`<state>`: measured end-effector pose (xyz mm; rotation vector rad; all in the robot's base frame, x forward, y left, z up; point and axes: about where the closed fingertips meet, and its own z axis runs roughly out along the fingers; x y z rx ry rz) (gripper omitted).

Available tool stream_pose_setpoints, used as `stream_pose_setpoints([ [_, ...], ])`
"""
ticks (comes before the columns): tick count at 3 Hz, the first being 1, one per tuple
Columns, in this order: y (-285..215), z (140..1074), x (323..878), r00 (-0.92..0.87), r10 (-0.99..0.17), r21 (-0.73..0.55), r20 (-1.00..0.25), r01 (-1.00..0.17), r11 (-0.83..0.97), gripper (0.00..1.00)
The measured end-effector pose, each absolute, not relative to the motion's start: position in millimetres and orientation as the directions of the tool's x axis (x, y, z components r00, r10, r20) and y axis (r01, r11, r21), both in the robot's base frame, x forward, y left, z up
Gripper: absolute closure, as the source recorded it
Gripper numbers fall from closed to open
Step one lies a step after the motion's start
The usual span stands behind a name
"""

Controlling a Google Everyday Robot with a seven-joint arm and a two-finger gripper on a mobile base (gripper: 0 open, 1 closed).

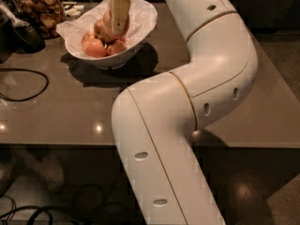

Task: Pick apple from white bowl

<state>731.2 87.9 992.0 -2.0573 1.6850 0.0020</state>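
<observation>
The hand [117,25] hangs down above the white bowl [133,48], gripping the apple [102,30]. The apple is held above the crumpled paper [142,14], round, and where its stem points is hidden. More apples [94,47] lie just beside and below it. On the counter [70,111] a snack jar [40,8] stands near, left of the bowl, with a black cable [41,84] looping nearer.
</observation>
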Motion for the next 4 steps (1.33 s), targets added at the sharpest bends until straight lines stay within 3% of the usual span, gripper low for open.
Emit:
stream_pose_setpoints([
  [4,123,1046,678,0.369,-0.797,-0.362,-0.478,-0.91,-0.204,1.0],
])
